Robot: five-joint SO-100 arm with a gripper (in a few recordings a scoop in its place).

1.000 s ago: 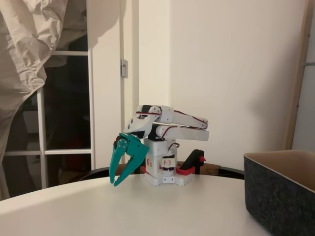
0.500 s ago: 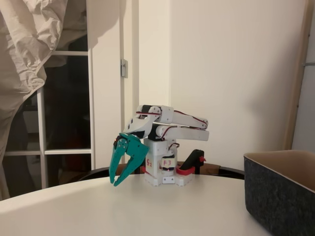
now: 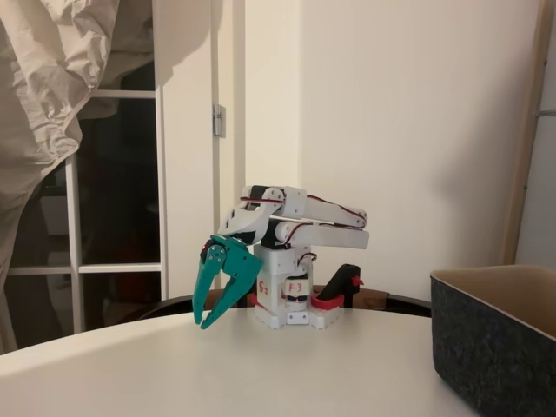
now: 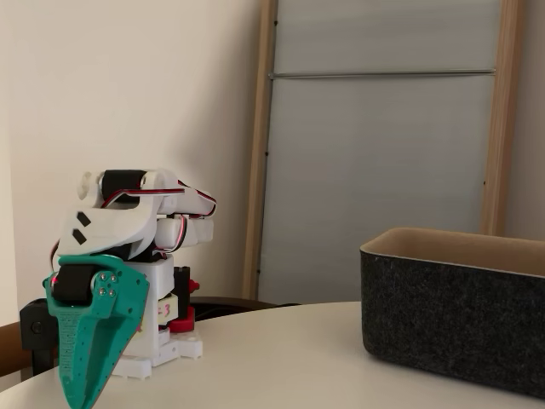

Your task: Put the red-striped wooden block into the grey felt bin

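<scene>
The white arm sat folded over its base, the teal gripper pointing down at the table with its fingers shut and nothing between them. The grey felt bin stood well apart at about 3 o'clock of the base in both fixed views. I couldn't spot the block anywhere.
</scene>
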